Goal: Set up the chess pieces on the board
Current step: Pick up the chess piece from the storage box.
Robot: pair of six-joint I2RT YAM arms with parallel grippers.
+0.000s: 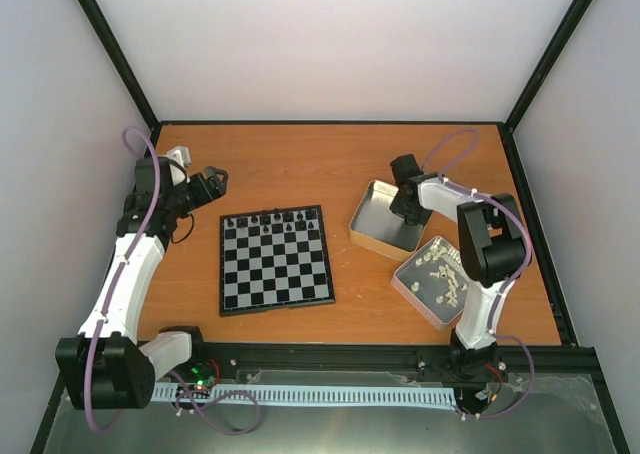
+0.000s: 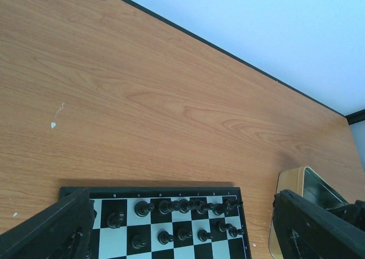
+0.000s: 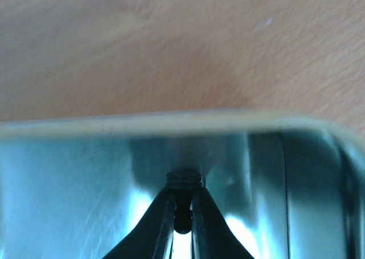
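Observation:
The board (image 1: 275, 274) lies flat left of the middle of the table. Several black chess pieces (image 1: 272, 220) stand in its two far rows, also seen in the left wrist view (image 2: 182, 206). My left gripper (image 1: 210, 184) hangs open beyond the board's far left corner, its fingers (image 2: 51, 227) wide apart with nothing between them. My right gripper (image 1: 403, 214) reaches down into a silver tin (image 1: 375, 236). In the right wrist view the gripper (image 3: 182, 205) is shut on one black chess piece (image 3: 183, 182), its ridged base showing above the fingertips, close to the tin's rim (image 3: 171, 122).
A second silver tin (image 1: 420, 296) holding several cream-white pieces (image 1: 445, 274) lies at the right, near the right arm's base. The tin's edge (image 2: 296, 185) shows right of the board (image 2: 114, 193) in the left wrist view. Black frame rails border the table.

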